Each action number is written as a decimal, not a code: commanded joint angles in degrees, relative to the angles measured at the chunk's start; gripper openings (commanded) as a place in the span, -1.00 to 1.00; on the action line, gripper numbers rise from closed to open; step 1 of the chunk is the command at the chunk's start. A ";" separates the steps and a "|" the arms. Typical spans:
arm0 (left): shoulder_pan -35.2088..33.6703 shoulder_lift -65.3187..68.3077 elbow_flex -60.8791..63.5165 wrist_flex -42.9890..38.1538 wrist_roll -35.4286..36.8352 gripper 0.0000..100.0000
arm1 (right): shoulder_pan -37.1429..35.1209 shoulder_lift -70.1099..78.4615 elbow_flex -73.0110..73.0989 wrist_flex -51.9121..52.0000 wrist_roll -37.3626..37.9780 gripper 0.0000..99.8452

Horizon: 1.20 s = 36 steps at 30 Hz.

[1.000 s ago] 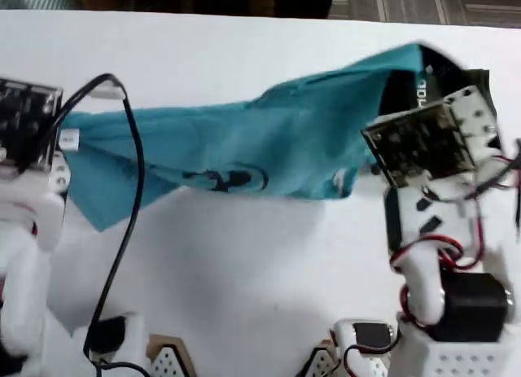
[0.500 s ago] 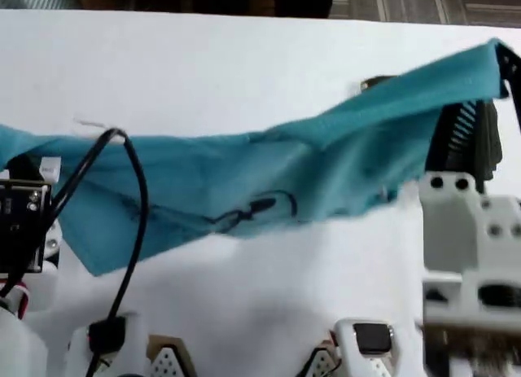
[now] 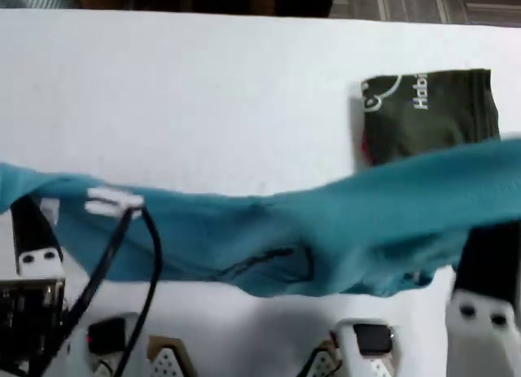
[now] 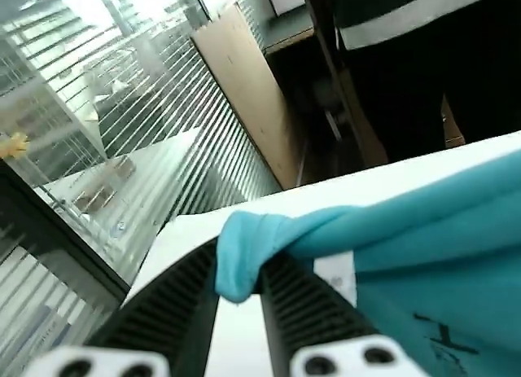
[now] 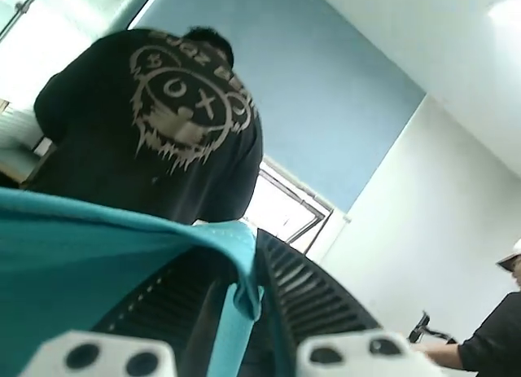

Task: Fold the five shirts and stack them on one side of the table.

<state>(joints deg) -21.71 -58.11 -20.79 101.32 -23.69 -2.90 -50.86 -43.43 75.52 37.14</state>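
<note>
Pinching teal shirt (image 3: 326, 230) by thin folds in left hand (image 4: 240, 267) and right hand (image 5: 240, 251), stretched aloft over surface (image 3: 203, 92), just this side of folded shirt (image 3: 427, 112). Risks slipping from either pinch if pulled tighter; may sag onto folded shirt and muss it.

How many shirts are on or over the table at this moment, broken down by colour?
Teal shirt: 1
Dark folded shirt: 1
Red edge showing under the dark folded shirt: 1, cannot tell whether it is a shirt
Total: 2 shirts for certain
</note>
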 commanded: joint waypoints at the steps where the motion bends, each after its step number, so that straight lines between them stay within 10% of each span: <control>1: -0.09 -0.09 4.18 -0.70 0.00 -0.95 | 0.40 1.01 -4.92 1.19 0.09 -0.96; 14: -0.09 0.35 7.69 -2.81 1.58 -0.95 | 0.22 2.33 -4.04 3.12 -0.79 -0.96; 36: 7.65 6.07 51.12 -56.09 1.41 -0.95 | -6.20 24.48 34.73 -27.47 -3.87 -0.96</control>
<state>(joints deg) -16.18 -55.30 30.73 50.24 -22.46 -8.97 -28.62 -8.97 51.52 33.27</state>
